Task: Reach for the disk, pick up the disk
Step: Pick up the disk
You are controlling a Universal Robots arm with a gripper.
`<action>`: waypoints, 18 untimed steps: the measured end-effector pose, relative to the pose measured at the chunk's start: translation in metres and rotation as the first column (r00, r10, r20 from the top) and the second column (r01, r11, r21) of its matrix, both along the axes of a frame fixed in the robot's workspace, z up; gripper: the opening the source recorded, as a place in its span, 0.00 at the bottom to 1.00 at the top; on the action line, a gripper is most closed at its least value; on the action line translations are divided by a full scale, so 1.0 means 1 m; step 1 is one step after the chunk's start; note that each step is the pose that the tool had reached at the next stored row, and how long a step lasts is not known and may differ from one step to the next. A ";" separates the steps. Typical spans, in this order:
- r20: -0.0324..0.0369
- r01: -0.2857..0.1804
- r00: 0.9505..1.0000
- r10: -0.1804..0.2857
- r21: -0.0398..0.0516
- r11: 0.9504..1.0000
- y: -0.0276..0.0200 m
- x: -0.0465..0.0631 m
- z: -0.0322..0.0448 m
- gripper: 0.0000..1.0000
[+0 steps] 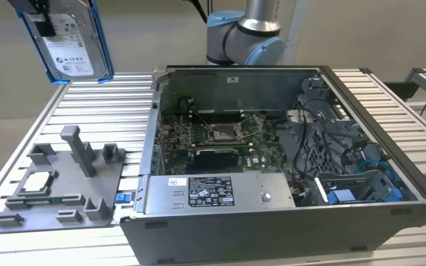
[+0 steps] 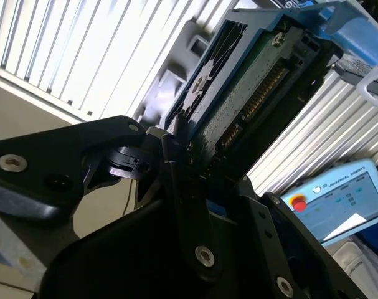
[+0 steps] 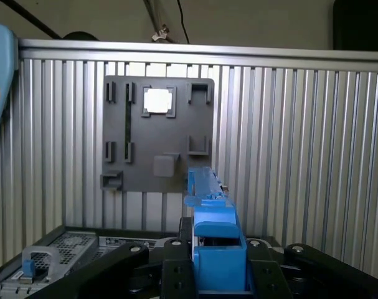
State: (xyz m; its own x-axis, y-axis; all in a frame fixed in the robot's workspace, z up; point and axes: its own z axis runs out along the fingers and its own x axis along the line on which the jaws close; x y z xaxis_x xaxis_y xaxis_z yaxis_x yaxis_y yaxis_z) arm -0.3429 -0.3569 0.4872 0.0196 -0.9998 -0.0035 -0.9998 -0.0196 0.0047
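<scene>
The gripper, jaws clamped on the disk, holds it on edge high above the table and grey tray, so the pick-up looks complete.

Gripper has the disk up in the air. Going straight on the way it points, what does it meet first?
Likely the grey tray, near its edge, or the slatted table beside it; the held disk would touch first. Depth is unclear.

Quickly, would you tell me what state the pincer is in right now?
The pincer is shut on the disk, holding it above the table.
</scene>
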 end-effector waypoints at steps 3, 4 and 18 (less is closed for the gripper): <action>0.000 0.000 1.000 0.000 0.000 1.000 0.0000 0.000 0.0000 0.00; 0.000 0.000 1.000 0.000 0.000 1.000 0.0000 0.001 0.0000 0.00; 0.000 0.000 1.000 0.000 0.000 1.000 0.0000 0.016 0.0000 0.00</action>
State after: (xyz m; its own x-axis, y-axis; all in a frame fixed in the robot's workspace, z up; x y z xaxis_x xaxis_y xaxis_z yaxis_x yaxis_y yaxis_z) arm -0.3265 -0.3568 0.4873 0.0197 -0.9998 -0.0035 -0.9998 -0.0197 0.0048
